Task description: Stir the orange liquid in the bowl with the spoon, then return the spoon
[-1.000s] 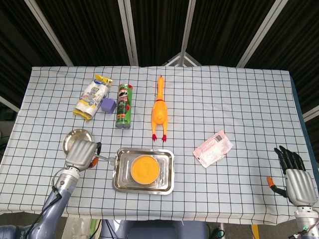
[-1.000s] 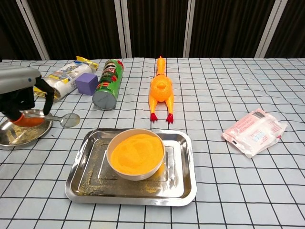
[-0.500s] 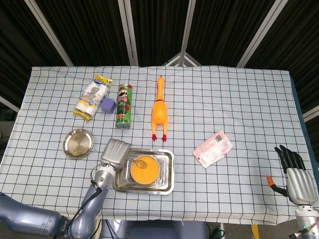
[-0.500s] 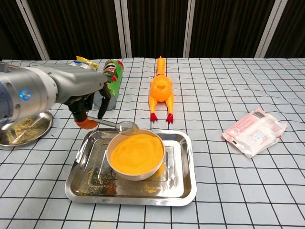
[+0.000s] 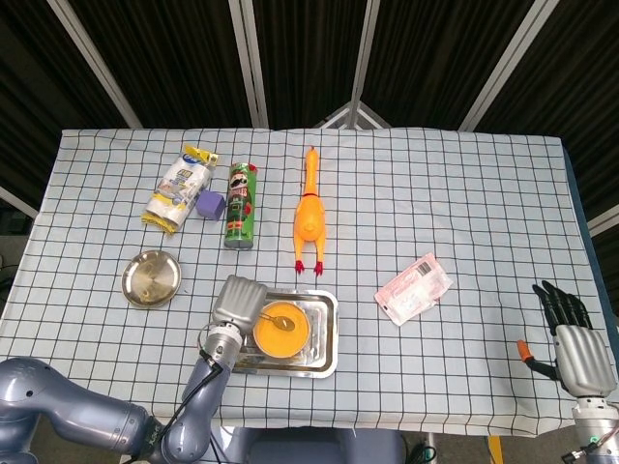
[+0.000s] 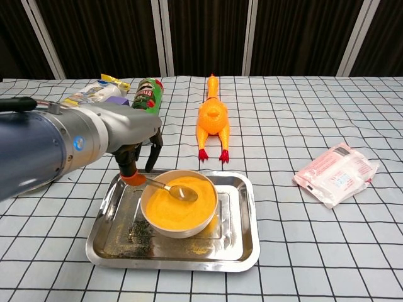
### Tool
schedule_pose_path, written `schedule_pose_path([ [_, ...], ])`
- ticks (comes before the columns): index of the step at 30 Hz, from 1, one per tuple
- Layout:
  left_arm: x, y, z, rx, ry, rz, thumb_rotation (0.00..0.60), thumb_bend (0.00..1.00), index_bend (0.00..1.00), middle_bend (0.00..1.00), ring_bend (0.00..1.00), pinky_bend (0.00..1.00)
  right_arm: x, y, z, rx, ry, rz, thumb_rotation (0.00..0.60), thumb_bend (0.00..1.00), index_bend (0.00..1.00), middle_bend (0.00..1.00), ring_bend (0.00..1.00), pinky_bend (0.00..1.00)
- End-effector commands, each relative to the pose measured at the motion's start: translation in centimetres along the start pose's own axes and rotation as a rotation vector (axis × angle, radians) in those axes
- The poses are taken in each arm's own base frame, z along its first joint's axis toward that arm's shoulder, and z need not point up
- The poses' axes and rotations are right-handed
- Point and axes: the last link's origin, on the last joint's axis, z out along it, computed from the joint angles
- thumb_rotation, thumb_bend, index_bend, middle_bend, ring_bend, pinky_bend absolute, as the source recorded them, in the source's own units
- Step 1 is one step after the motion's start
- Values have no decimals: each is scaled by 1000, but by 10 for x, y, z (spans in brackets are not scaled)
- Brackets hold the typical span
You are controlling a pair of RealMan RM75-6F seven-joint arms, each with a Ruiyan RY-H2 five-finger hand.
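Spoon [image 6: 169, 187] sat pinched in the left hand [image 6: 135, 139], its tip just touching the orange liquid in the bowl [image 6: 179, 202] on the steel tray [image 6: 242, 248]; right hand [image 5: 576, 348] rested well apart, fingers spread, holding nothing; good stirring would need slow, shallow circles inside the rim, lest liquid slop over or the bowl slide.

White tablecloth [image 6: 302, 245] with black grid. Orange liquid [image 6: 179, 201] in cream bowl [image 6: 157, 226], silver tray [image 6: 249, 248] (speckled), just under the grey left hand [image 6: 135, 135]. Spoon [image 6: 165, 186] handle silver.
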Motion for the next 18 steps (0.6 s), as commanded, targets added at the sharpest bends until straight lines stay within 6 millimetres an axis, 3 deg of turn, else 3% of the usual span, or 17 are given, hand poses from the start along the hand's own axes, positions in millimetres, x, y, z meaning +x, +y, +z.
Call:
schedule_pose_path([
  [1,-1,5,1,-15,15,-28,600,449,471,1000,981,973,0,0,-1,0,0,-1,600,405,0,0,0,0],
  [9,2,-1,-10,-50,61,-72,600,342,452,1000,978,973,1,1,-1,-2,3,5,600,405,0,0,0,0],
  [18,-16,-47,-20,-55,181,-5,600,286,484,1000,988,973,1,0,-1,1,1,3,600,404,0,0,0,0],
])
